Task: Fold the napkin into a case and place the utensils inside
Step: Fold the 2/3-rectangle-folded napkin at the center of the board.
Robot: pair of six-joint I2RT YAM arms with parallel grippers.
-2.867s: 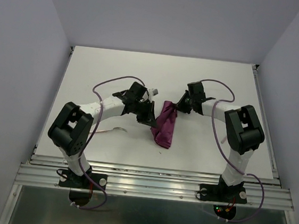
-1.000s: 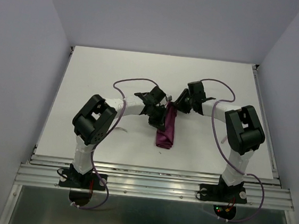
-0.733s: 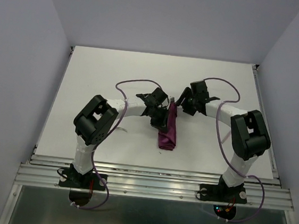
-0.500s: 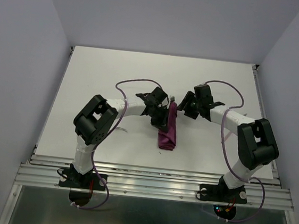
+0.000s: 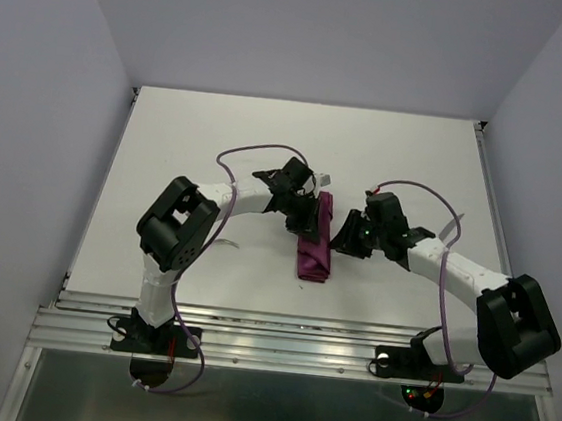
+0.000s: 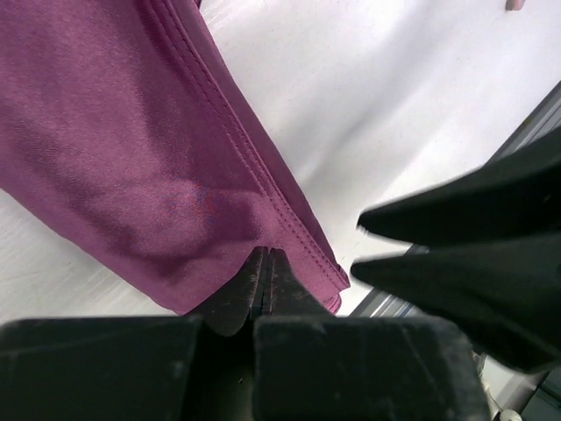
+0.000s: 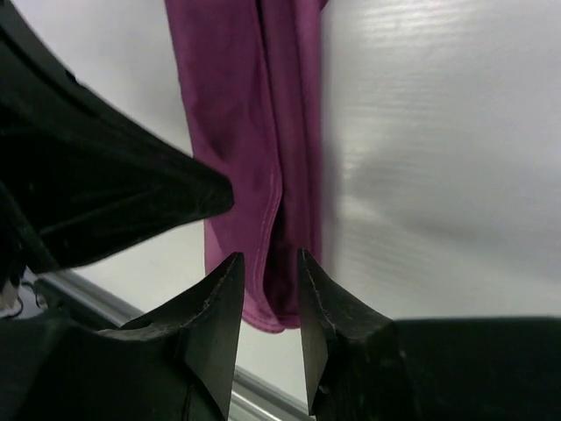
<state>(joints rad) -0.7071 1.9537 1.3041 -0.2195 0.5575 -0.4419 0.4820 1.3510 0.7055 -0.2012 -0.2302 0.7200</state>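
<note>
The burgundy napkin (image 5: 314, 256) lies folded into a narrow strip, a case, at mid-table, its long side running near to far. My left gripper (image 5: 308, 229) is shut, its tips (image 6: 266, 254) pressed down on the cloth (image 6: 131, 132); no cloth shows between them. Just right of the strip, my right gripper (image 5: 342, 239) stands partly open, its jaws (image 7: 268, 256) straddling the fold line of the napkin (image 7: 254, 105) near its end. One slim utensil (image 5: 225, 244) peeks out beside the left arm. A pale slim piece (image 5: 450, 226) lies behind the right forearm, perhaps the other one.
The metal rail (image 5: 287, 347) runs along the near table edge, close to the napkin's near end. Purple cables (image 5: 247, 152) loop over both arms. The left gripper's body (image 7: 88, 175) sits close beside the right jaws.
My right arm has swung from the napkin's far end down along its right side toward the near edge, its jaws widening. The left gripper stayed shut on the cloth.
</note>
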